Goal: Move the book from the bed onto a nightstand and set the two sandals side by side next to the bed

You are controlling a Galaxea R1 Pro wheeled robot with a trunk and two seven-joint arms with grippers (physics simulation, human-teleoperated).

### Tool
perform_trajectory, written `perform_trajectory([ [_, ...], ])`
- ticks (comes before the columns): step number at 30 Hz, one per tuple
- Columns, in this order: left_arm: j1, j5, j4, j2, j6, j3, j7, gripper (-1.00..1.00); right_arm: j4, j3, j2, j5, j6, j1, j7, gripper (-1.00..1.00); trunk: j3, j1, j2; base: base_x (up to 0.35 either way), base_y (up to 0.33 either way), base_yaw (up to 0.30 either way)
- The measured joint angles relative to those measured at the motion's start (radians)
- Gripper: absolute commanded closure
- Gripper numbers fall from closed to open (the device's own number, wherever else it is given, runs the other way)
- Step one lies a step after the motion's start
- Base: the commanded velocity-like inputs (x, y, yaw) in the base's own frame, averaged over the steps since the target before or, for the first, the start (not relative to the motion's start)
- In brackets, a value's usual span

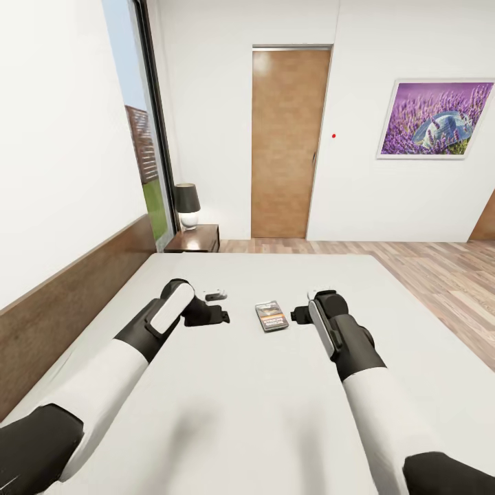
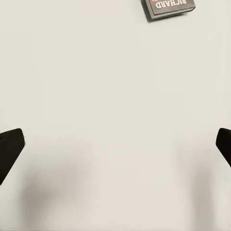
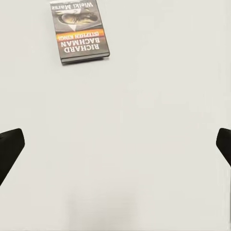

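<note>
Both hands spread wide | head: book (image 1: 271,316) between them on bed (image 1: 227,412) | right wrist: title legible

Lamp (image 1: 187,204) nr window (image 1: 141,137)

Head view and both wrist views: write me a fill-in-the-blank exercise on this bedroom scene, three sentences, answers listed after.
1. The book lies flat on the ____, between the left gripper and the right gripper.
2. On the nightstand stands a lamp with a ____ shade.
3. The framed picture on the wall shows ____ flowers.

Missing words: bed; black; purple
</note>
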State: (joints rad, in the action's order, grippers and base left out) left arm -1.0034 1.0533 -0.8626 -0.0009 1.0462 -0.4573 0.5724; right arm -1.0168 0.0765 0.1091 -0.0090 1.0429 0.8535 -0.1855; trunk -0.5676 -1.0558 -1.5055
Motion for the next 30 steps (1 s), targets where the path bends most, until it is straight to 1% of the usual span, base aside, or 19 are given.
perform_trajectory([
  [1, 0.0, 0.001, 0.0, 0.0, 0.0, 0.0, 0.0, -1.0, 0.001, 0.0, 0.0, 0.0, 0.0, 0.001, 0.0, -1.0, 0.0, 0.0, 0.0, 0.0, 0.0, 0.0],
  [4, -0.019, 0.003, 0.024, 0.01, 0.001, 0.002, -0.004, -1.0, 0.091, -0.003, -0.001, -0.001, 0.0, 0.059, 0.004, -1.0, 0.0, 0.0, 0.0, 0.0, 0.0, 0.0],
  [5, -0.019, 0.004, 0.024, 0.01, 0.001, 0.002, -0.004, -1.0, 0.092, -0.003, -0.001, -0.001, 0.0, 0.059, 0.004, -1.0, 0.0, 0.0, 0.0, 0.0, 0.0, 0.0],
  [7, -0.033, 0.005, 0.044, 0.016, 0.001, 0.003, -0.008, -1.0, 0.153, -0.004, -0.002, -0.001, 0.0, 0.098, 0.012, -1.0, 0.0, 0.0, 0.0, 0.0, 0.0, 0.0],
  [8, -0.034, 0.006, 0.044, 0.016, 0.001, 0.003, -0.008, -1.0, 0.154, -0.004, -0.002, -0.001, 0.0, 0.098, 0.012, -1.0, 0.0, 0.0, 0.0, 0.0, 0.0, 0.0],
  [11, -0.06, 0.006, 0.082, 0.021, 0.001, 0.004, -0.017, -1.0, 0.24, -0.005, -0.005, -0.001, 0.0, 0.153, 0.037, -1.0, 0.0, 0.0, 0.0, 0.0, 0.0, 0.0],
  [12, -0.06, 0.007, 0.082, 0.021, 0.001, 0.004, -0.017, -1.0, 0.241, -0.005, -0.005, -0.001, 0.0, 0.154, 0.037, -1.0, 0.0, 0.0, 0.0, 0.0, 0.0, 0.0],
  [15, -0.089, 0.008, 0.128, 0.024, 0.001, 0.004, -0.05, -1.0, 0.317, -0.006, -0.018, -0.001, 0.0, 0.205, 0.079, -1.0, 0.0, 0.0, 0.0, 0.0, 0.0, 0.0],
  [16, -0.089, 0.009, 0.129, 0.024, 0.001, 0.004, -0.05, -1.0, 0.318, -0.006, -0.018, -0.001, 0.0, 0.205, 0.079, -1.0, 0.0, 0.0, 0.0, 0.0, 0.0, 0.0],
  [19, -0.124, 0.007, 0.187, 0.031, 0.001, 0.005, -0.124, -1.0, 0.384, -0.007, -0.039, -0.001, 0.0, 0.251, 0.141, -1.0, 0.0, 0.0, 0.0, 0.0, 0.0, 0.0],
  [20, -0.125, 0.007, 0.188, 0.031, 0.001, 0.005, -0.125, -1.0, 0.385, -0.007, -0.039, -0.001, 0.0, 0.251, 0.141, -1.0, 0.0, 0.0, 0.0, 0.0, 0.0, 0.0],
  [22, -0.152, 0.004, 0.232, 0.039, 0.001, 0.004, -0.192, -1.0, 0.426, -0.006, -0.053, -0.001, 0.0, 0.282, 0.182, -1.0, 0.0, 0.0, 0.0, 0.0, 0.0, 0.0],
  [23, -0.153, 0.004, 0.232, 0.039, 0.001, 0.004, -0.193, -1.0, 0.427, -0.007, -0.053, -0.002, 0.0, 0.283, 0.183, -1.0, 0.0, 0.0, 0.0, 0.0, 0.0, 0.0],
  [26, -0.195, -0.001, 0.297, 0.049, 0.001, 0.003, -0.301, -1.0, 0.484, -0.007, -0.071, -0.001, 0.0, 0.326, 0.231, -1.0, 0.0, 0.0, 0.0, 0.0, 0.0, 0.0],
  [27, -0.196, -0.001, 0.298, 0.049, 0.001, 0.003, -0.302, -1.0, 0.484, -0.007, -0.071, -0.001, 0.0, 0.326, 0.232, -1.0, 0.0, 0.0, 0.0, 0.0, 0.0, 0.0],
  [30, -0.224, -0.009, 0.338, 0.055, 0.0, 0.0, -0.377, -1.0, 0.52, -0.006, -0.082, 0.001, 0.0, 0.355, 0.26, -1.0, 0.0, 0.0, 0.0, 0.0, 0.0, 0.0],
])
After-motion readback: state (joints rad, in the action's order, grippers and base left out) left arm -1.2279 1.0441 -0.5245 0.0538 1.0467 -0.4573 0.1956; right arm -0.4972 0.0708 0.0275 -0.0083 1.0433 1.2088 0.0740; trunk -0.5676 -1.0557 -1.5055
